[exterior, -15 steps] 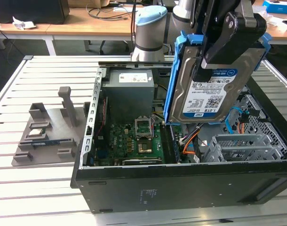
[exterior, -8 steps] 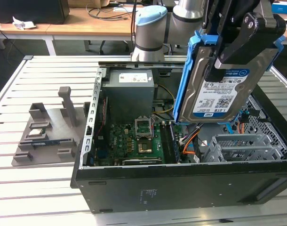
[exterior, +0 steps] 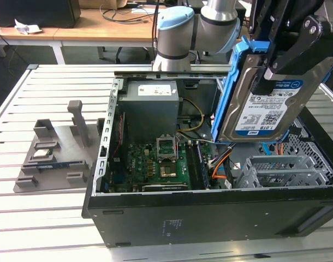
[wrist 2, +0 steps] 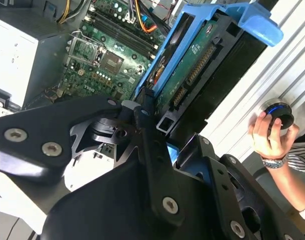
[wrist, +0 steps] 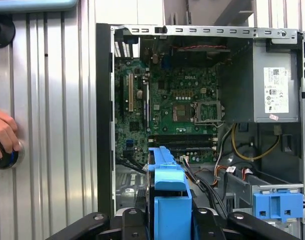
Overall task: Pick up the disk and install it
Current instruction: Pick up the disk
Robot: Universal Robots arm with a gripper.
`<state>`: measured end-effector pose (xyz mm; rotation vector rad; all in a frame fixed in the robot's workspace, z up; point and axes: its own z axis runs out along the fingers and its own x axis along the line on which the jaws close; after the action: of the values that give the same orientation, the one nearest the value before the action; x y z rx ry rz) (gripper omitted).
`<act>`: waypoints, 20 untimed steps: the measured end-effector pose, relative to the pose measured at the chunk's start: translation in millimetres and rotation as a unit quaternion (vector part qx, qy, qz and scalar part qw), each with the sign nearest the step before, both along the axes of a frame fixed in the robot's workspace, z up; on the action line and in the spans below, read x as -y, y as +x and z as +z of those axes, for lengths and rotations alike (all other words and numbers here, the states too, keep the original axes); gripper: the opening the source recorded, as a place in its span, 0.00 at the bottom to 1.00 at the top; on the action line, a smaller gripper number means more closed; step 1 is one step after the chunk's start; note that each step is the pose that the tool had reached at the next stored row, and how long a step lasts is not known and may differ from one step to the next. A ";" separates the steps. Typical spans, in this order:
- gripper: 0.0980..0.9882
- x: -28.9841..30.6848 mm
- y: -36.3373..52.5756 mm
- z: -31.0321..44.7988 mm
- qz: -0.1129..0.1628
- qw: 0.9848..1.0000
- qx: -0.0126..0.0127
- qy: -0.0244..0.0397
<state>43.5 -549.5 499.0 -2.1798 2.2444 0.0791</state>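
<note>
My pincer (exterior: 284, 60) clamped on the disk (exterior: 262, 106)
It hangs tilted above the open computer case (exterior: 210, 215), label showing

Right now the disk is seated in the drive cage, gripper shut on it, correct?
No. The disk is not seated: the exterior view shows it held up in the air, clear of the drive cage. The gripper is shut on it.

blue-and-white printed label (exterior: 273, 115) on the disk (exterior: 258, 101), white printed sticker (exterior: 157, 90) on the grey power supply (exterior: 150, 115)
</note>
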 end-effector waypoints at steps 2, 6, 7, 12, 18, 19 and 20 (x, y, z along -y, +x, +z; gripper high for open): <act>0.30 0.0 8.4 -0.2 0.000 1.000 0.000 0.000; 0.30 0.0 19.4 -0.4 0.000 1.000 0.000 0.000; 0.30 0.0 21.4 -0.5 0.000 1.000 0.000 0.000; 0.30 0.0 32.0 -0.6 0.000 1.000 0.000 0.000; 0.30 0.0 48.9 -1.0 0.000 1.000 0.000 0.000; 0.30 0.0 51.1 -1.0 0.000 1.000 0.000 0.000; 0.30 0.0 53.8 -1.1 0.000 1.000 0.000 0.000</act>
<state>97.4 -549.5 498.0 -2.1798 2.2445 0.0790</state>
